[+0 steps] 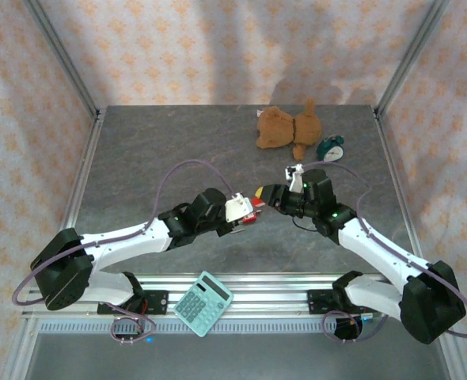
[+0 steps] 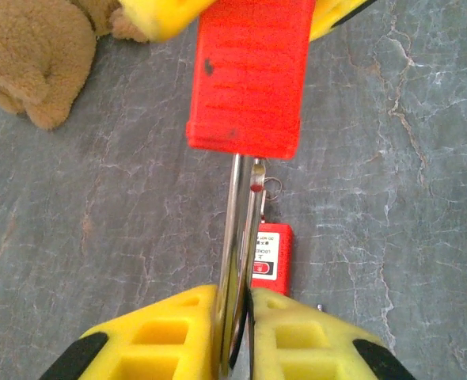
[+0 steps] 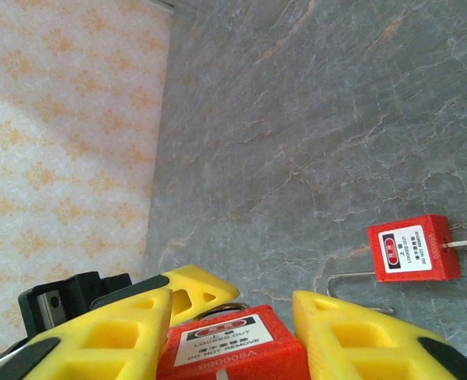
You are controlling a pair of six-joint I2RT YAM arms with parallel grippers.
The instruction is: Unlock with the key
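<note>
Left pincer pinches shackle; right pincer clamps padlock; grey marbled table, patterned walls.

Place: robot test cell in a lab | Evidence: aluminium frame posts; printed backdrop walls (orange floral pattern); grey stone-look table; two arms bolted to a rail

Two padlocks, one teddy, clock, calculator, perhaps one key.
</note>
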